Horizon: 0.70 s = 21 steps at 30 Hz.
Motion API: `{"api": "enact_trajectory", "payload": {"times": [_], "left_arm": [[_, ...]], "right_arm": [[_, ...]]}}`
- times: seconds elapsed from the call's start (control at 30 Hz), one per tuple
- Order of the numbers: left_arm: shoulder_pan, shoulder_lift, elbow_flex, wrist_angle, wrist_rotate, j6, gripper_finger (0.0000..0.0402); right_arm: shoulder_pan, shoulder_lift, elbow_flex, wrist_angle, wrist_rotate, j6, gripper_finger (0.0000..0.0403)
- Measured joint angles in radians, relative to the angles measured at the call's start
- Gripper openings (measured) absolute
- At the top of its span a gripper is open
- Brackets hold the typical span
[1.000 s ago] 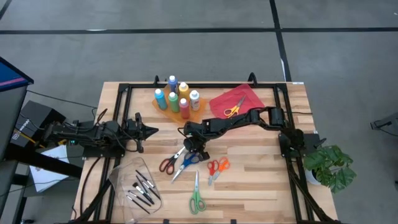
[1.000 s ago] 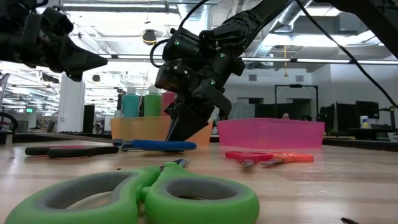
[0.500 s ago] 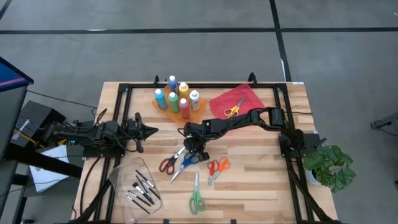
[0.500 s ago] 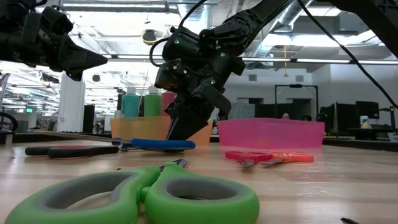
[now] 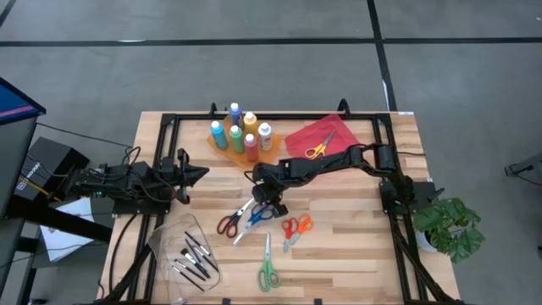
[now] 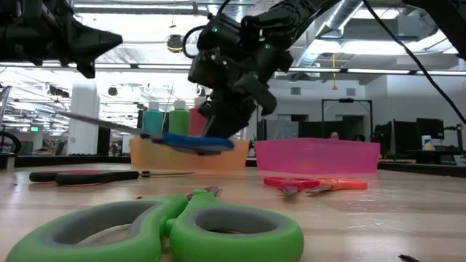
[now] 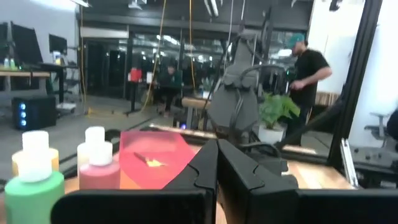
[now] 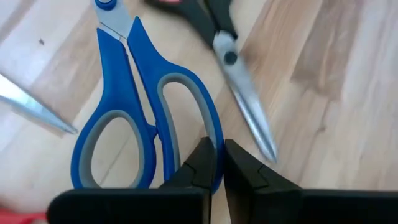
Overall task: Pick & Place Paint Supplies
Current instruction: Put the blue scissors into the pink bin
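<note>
My right gripper (image 5: 269, 202) is over the middle of the table, shut on the blue-handled scissors (image 6: 186, 142). They hang clear of the wood, and their blades (image 6: 95, 120) point toward the table's left. Red-and-black scissors (image 5: 227, 223), orange-red scissors (image 5: 296, 227) and green scissors (image 5: 268, 271) lie flat on the table. A yellow-handled pair (image 5: 318, 149) lies in the red tray (image 5: 339, 129). Several paint bottles (image 5: 241, 131) stand in the orange tray (image 5: 222, 146). Thin brushes (image 5: 193, 256) lie in a clear tray. My left gripper (image 5: 203, 174) waits shut at the left. My right gripper pinches the rim of one blue handle loop (image 8: 212, 134) between its two fingers. One finger (image 8: 198, 163) stands over the loop's opening and the other outside it. The fingers slant down from the table's right. The scissors hang about level and clear of the table.
The red tray stands at the far right and the orange tray at far centre. The clear tray (image 5: 174, 237) sits at the near left corner. A black frame (image 5: 254, 119) runs round the table's edges. A potted plant (image 5: 449, 229) stands off the right side.
My right gripper has risen, staying shut, and has lifted the blue scissors off the table, where they lay beside the red-and-black pair. Now they hang clear, with the blades toward the left. My left gripper has tipped upward a little.
</note>
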Motion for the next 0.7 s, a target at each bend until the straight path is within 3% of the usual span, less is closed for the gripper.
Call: {"api": "enact_trajectory", "payload": {"times": [0.7], "left_arm": [[0.000, 0.000, 0.000, 0.032, 0.001, 0.000, 0.0001]], "right_arm": [[0.009, -0.003, 0.002, -0.028, -0.010, -0.025, 0.0011]]}}
